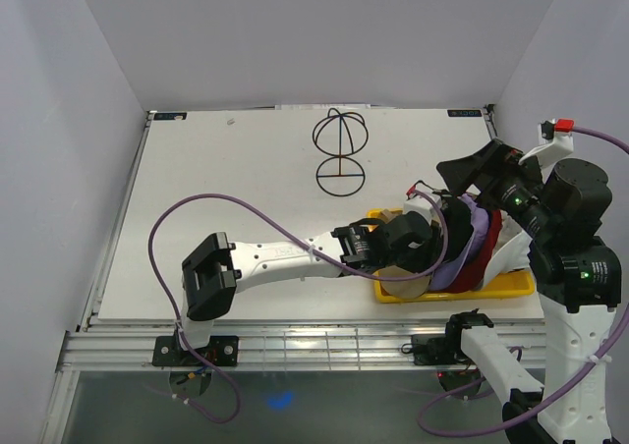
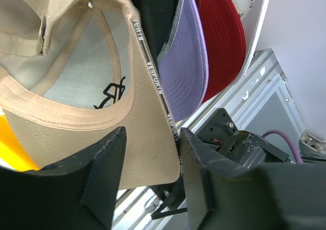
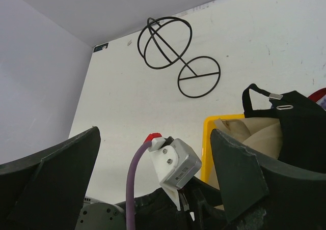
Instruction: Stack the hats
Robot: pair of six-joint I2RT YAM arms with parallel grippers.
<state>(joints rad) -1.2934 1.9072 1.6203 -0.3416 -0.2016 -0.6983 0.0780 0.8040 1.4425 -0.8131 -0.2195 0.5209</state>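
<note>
Five fabric caps (image 1: 462, 252) are leaning together in the yellow plastic tray (image 1: 511, 289) at the right near edge of the counter (image 1: 246, 169). Your left tool (image 2: 153, 133) is straddling the brim of the tan cotton cap (image 2: 76, 77); whether it is pinching yet, you cannot tell. Your right tool (image 3: 155, 133) is hanging wide open and empty. You are wanting a deep bite on that brim before lifting it clear of the lavender cap (image 2: 188, 62) beside it.

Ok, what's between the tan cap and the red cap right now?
The black cap and the purple cap sit between the tan cap and red cap, clearest in the left wrist view.
</note>
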